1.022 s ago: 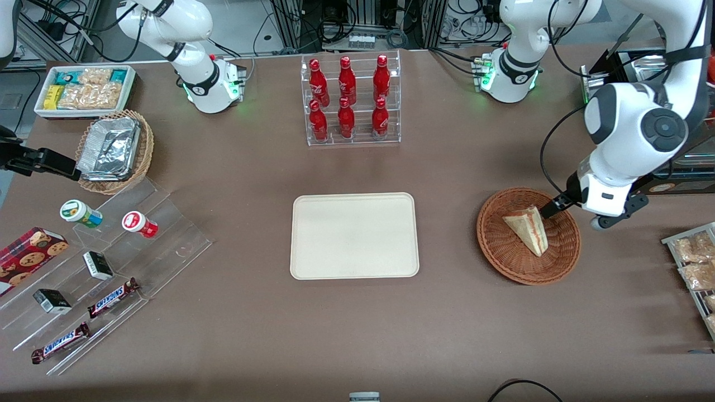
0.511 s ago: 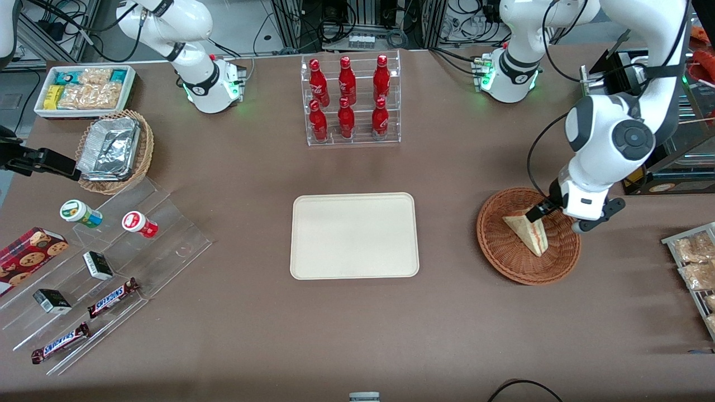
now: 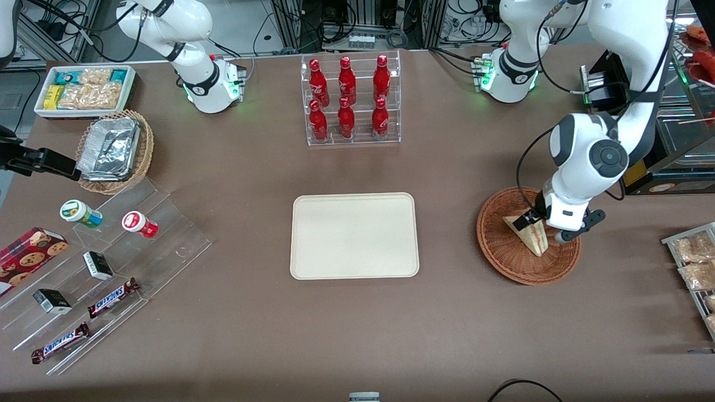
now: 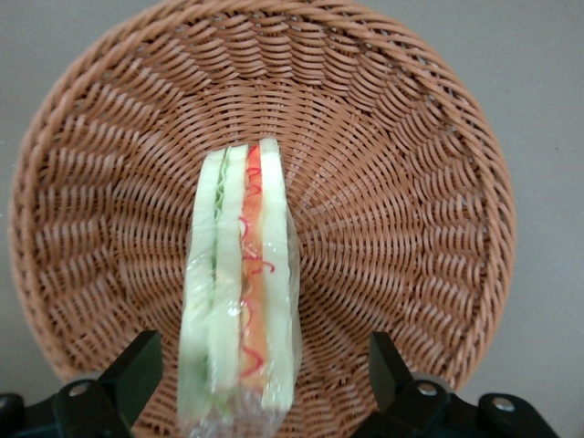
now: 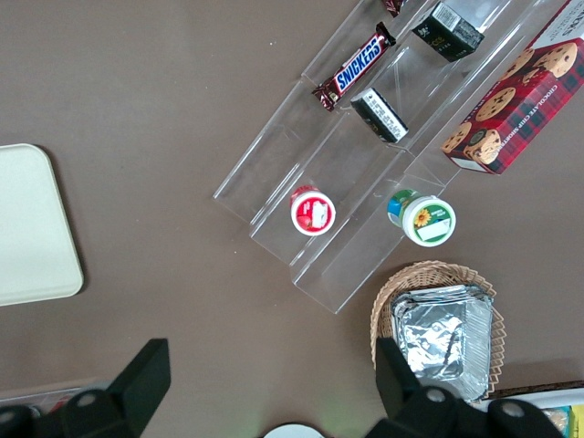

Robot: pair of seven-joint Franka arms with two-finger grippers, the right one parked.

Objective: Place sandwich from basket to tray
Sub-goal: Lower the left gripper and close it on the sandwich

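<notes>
1. Since the earlier frames I see the working arm has swung in from the edge of the basket (image 3: 528,236) toward its middle; the end effector (image 3: 537,222) now sits over the sandwich's (image 3: 528,233) wide end, where a second ago it hung at the basket's 2 o'clock rim.
2. The sandwich has not shifted: it lies in the basket, point toward 5 o'clock in the front view.
3. The arm's forearm drops steeply from its elbow, wrist bent down over the basket.
4. In the wrist view the end effector (image 4: 260,370) is spread wide, one finger (image 4: 137,374) on each side of the sandwich (image 4: 242,301), neither touching it.
5. Count: one sandwich, two baskets (image 4: 392,228), one tray (image 3: 354,235) lying bare on the bench (image 3: 447,335) toward the parked arm's end, well apart from the sandwich's basket.
</notes>
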